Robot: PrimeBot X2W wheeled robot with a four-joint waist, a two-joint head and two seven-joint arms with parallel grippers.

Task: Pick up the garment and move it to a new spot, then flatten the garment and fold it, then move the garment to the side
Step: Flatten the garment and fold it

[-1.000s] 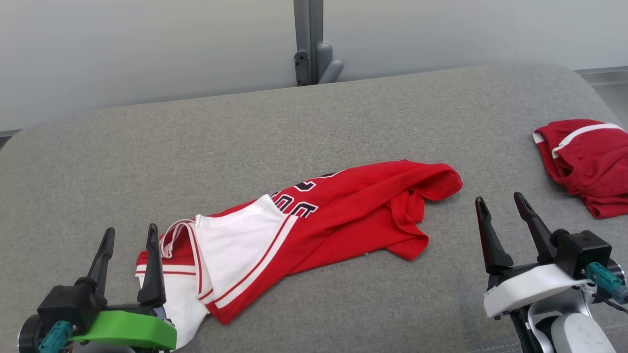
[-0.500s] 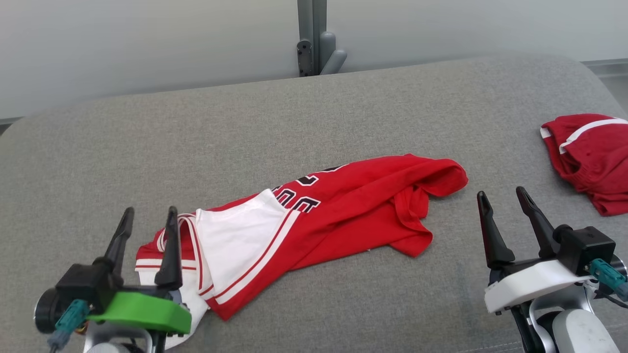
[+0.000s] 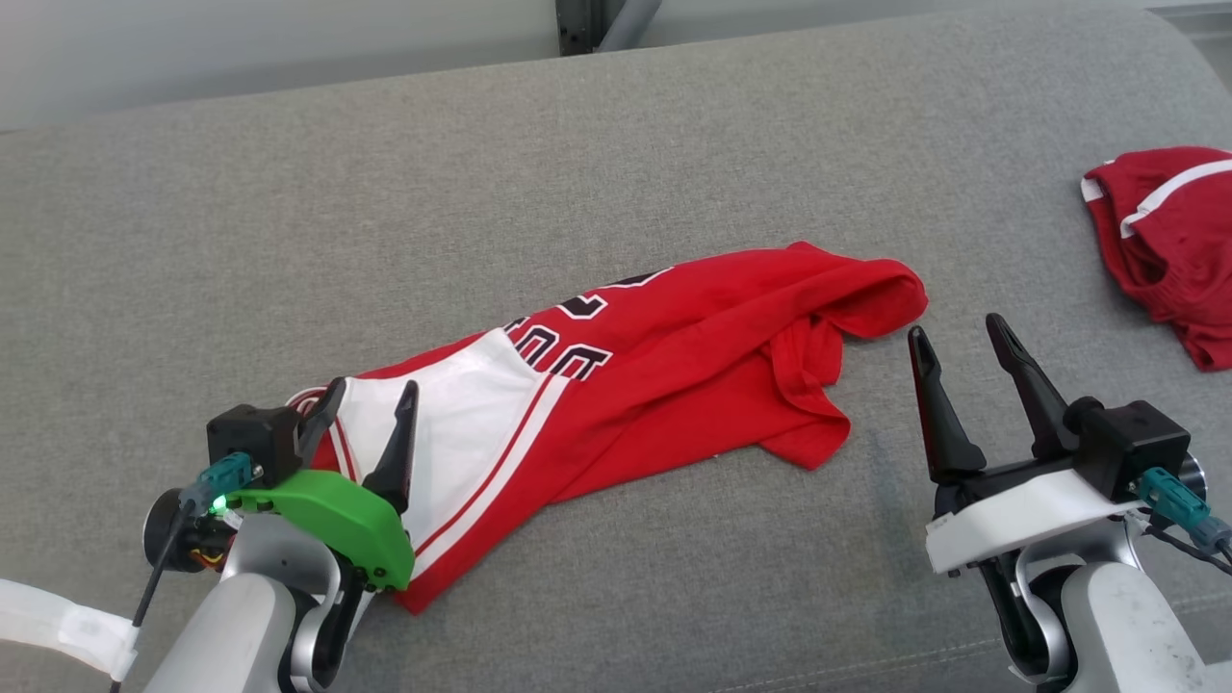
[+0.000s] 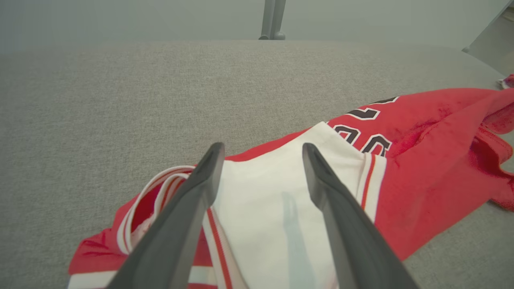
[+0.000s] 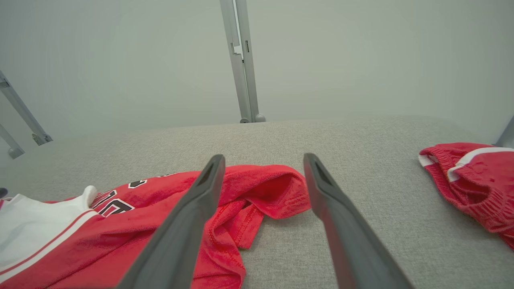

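The jersey (image 3: 654, 375) lies crumpled on a grey cushion (image 3: 481, 192), running from the near left up toward the middle right. Its left end shows a white panel edged with red stripes, its middle carries black letters outlined in white, and its right end is bunched into a thick red fold. The left gripper (image 3: 374, 385) is over the white end with its jaws wide apart and nothing between them. In the left wrist view its fingers (image 4: 188, 224) straddle the white panel, one over the striped collar; whether they touch the cloth cannot be told. The right gripper (image 3: 956, 326) is over bare cushion just beside the jersey's right end, its jaws also wide apart and holding nothing. In the right wrist view the red fold shows between its fingers. A second red cloth (image 3: 1169, 241) with a white stripe lies at the far right edge, well apart from the jersey. A grey post (image 5: 241, 60) rises behind the cushion.
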